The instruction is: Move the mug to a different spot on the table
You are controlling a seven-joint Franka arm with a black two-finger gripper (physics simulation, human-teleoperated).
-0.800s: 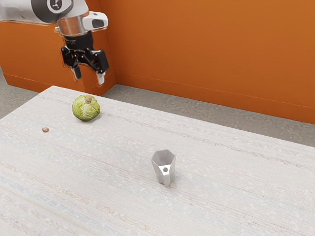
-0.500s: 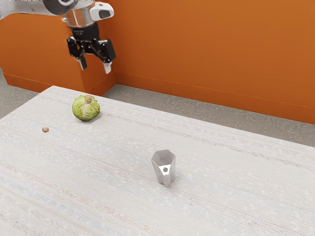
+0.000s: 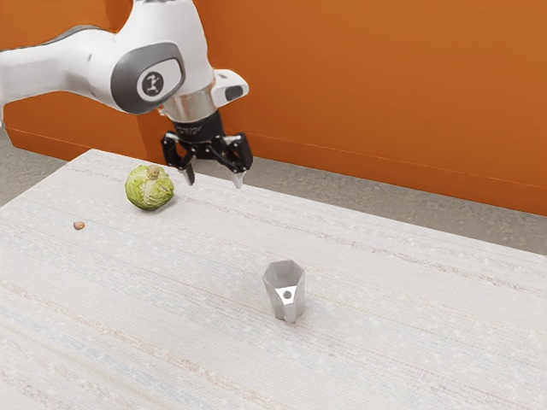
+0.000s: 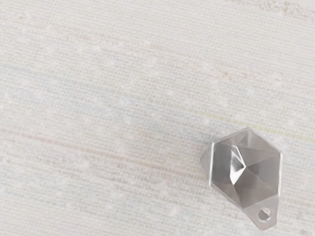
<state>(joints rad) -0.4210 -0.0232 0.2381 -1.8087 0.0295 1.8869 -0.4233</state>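
A grey faceted mug is seen standing upright on the pale table, roughly midway between the far edge and the near edge, with its small pierced handle turned toward the near edge. In the wrist view the mug is shown from above, its open mouth and angular inner walls laid bare, and the bare table is spread around it. The black gripper is held in the air over the table's far edge, well apart from the mug; its two fingers are spread wide and nothing is held between them. A green cabbage is found near the far corner at the exterior view's left, just beside the gripper yet not touched by it. A tiny brown thing, perhaps a nut but too small to be told for certain, is placed closer to the table's left edge, apart from the cabbage. An orange wall is seen behind the table.
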